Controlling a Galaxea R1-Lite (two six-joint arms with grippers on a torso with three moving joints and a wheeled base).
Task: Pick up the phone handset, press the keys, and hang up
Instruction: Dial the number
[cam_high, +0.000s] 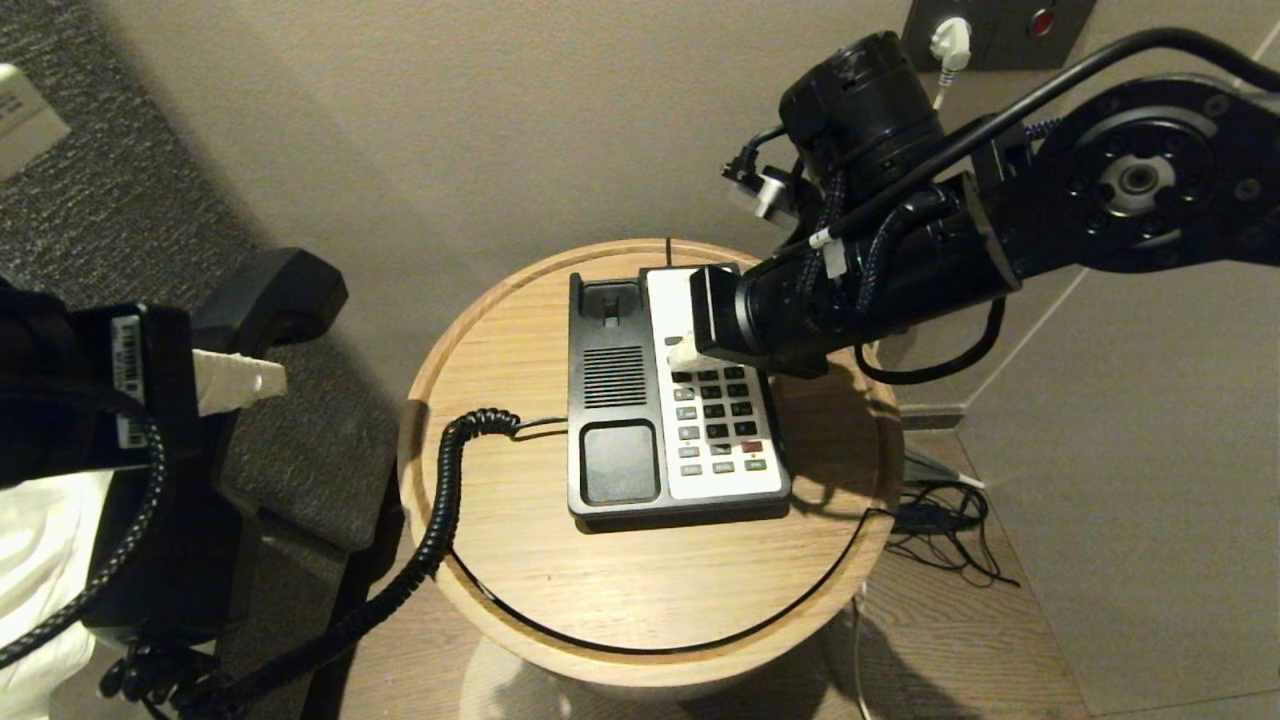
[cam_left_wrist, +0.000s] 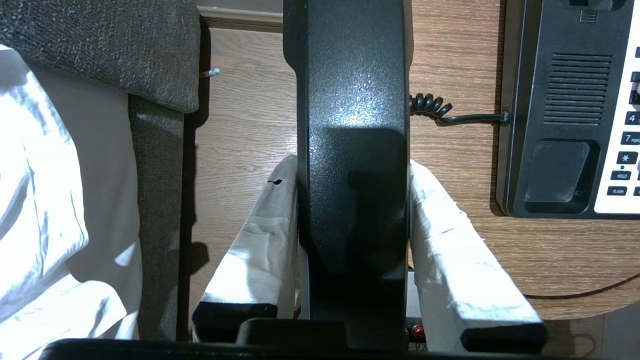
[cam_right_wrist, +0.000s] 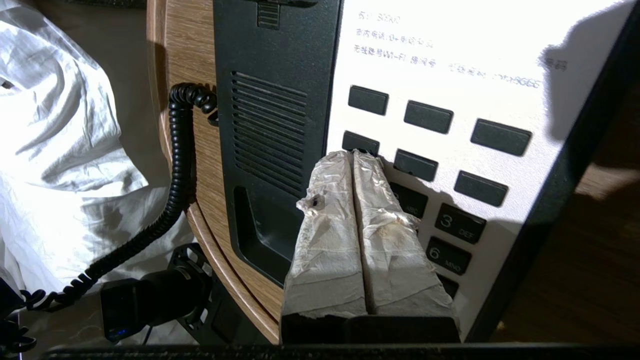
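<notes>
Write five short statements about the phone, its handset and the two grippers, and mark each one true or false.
1. The left gripper is shut on the phone handset. True.
2. The handset lies in the cradle of the phone base. False: the cradle is empty; the handset is held off to the left of the round table.
3. The right gripper has its fingers shut together over the keypad. True.
4. The coiled cord is unplugged from the base. False: it joins the base's left side.
5. The phone stands on a square glass table. False: a round wooden one.

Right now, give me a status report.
Left gripper shut on phone handset, held off the table. Right gripper shut, fingers over phone base keypad. Nothing blocking.
</notes>
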